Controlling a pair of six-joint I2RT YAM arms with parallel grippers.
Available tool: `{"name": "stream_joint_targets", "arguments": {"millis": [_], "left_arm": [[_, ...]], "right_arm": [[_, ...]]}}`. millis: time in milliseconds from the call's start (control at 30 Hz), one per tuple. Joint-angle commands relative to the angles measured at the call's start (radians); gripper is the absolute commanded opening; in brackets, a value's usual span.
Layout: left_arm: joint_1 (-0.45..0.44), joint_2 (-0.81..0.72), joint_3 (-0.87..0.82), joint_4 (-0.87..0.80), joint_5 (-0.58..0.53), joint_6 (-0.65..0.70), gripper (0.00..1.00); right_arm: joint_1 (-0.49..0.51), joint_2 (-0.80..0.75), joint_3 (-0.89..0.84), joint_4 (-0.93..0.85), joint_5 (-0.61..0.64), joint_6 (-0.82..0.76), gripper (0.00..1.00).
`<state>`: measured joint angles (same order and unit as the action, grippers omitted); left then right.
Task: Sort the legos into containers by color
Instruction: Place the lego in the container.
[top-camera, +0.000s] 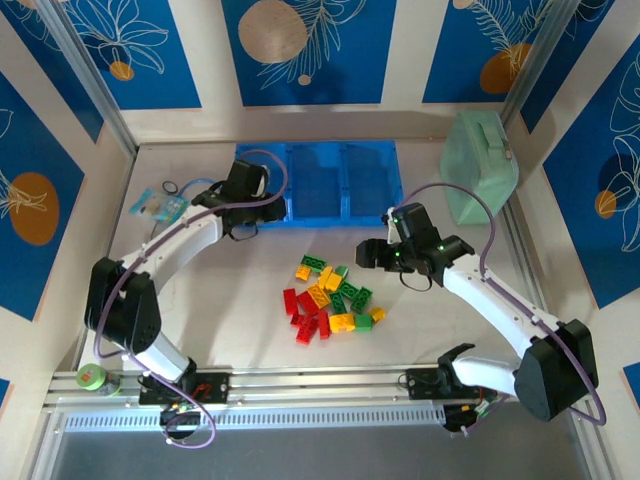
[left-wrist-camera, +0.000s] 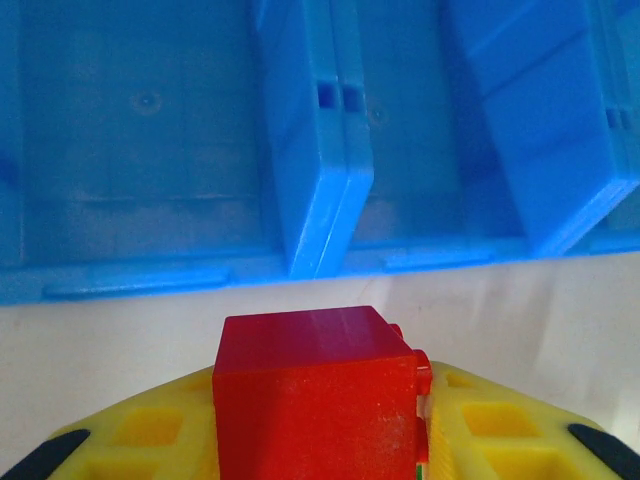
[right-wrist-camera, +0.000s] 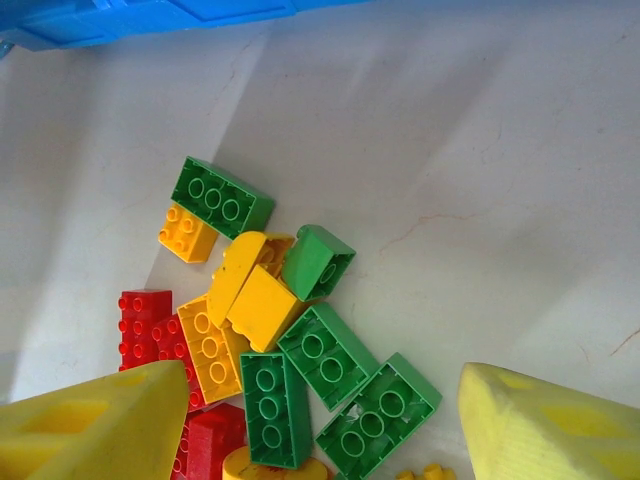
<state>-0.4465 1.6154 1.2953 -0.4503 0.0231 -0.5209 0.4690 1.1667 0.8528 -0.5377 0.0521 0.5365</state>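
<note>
We've got the tray (top-camera: 370, 180) at the far side and the legos (top-camera: 330, 298) heaped mid-table, well apart from it. Our right gripper (right-wrist-camera: 320, 425) hangs wide open over the heap, holding nothing. Our left gripper (left-wrist-camera: 320, 440), just short of the tray's near wall, is clamped on a red brick (left-wrist-camera: 310, 375).

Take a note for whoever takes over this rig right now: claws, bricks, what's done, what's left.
Left claw: shut on a red brick, just short of the blue tray.
Right claw: open, above the brick pile on the table.
Done: no brick seen in the tray's compartments.
Left: drop the red one, then sort the pile by color.
</note>
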Motion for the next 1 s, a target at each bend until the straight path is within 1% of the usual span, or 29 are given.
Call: {"name": "stream_joint_targets", "arguments": {"millis": [0, 67, 200, 300, 467, 533, 567, 667, 700, 833, 967], "left_arm": [[0.045, 0.07, 0.085, -0.01, 0.004, 0.024, 0.35], [0.064, 0.126, 0.141, -0.041, -0.027, 0.033, 0.35], [0.091, 0.214, 0.22, -0.063, -0.027, 0.035, 0.37], [0.104, 0.265, 0.254, -0.063, -0.013, 0.025, 0.43], [0.112, 0.299, 0.272, -0.068, -0.013, 0.012, 0.48], [0.111, 0.297, 0.269, -0.064, -0.018, 0.012, 0.53], [0.112, 0.295, 0.271, -0.066, -0.02, 0.012, 0.56], [0.111, 0.273, 0.276, -0.085, -0.004, 0.011, 0.81], [0.109, 0.253, 0.266, -0.081, -0.011, 0.01, 0.86], [0.105, 0.151, 0.213, -0.072, -0.02, 0.01, 0.87], [0.093, -0.002, 0.091, -0.026, -0.019, 0.012, 0.86]], "right_arm": [[-0.001, -0.016, -0.01, -0.01, -0.009, 0.01, 0.72], [0.0, -0.015, -0.005, -0.013, -0.014, 0.01, 0.72], [0.003, -0.014, 0.013, -0.023, -0.018, 0.01, 0.72], [0.011, -0.011, 0.021, -0.033, -0.018, 0.007, 0.72], [0.02, -0.004, 0.023, -0.043, -0.024, 0.001, 0.72], [0.023, 0.0, 0.023, -0.045, -0.026, 0.001, 0.72], [0.024, 0.004, 0.027, -0.048, -0.026, 0.0, 0.72], [0.031, 0.017, 0.034, -0.054, -0.017, 0.002, 0.73], [0.034, 0.019, 0.037, -0.054, -0.017, 0.001, 0.73], [0.064, 0.042, 0.056, -0.057, 0.001, -0.019, 0.75], [0.132, 0.099, 0.1, -0.044, 0.004, -0.092, 0.76]]}}
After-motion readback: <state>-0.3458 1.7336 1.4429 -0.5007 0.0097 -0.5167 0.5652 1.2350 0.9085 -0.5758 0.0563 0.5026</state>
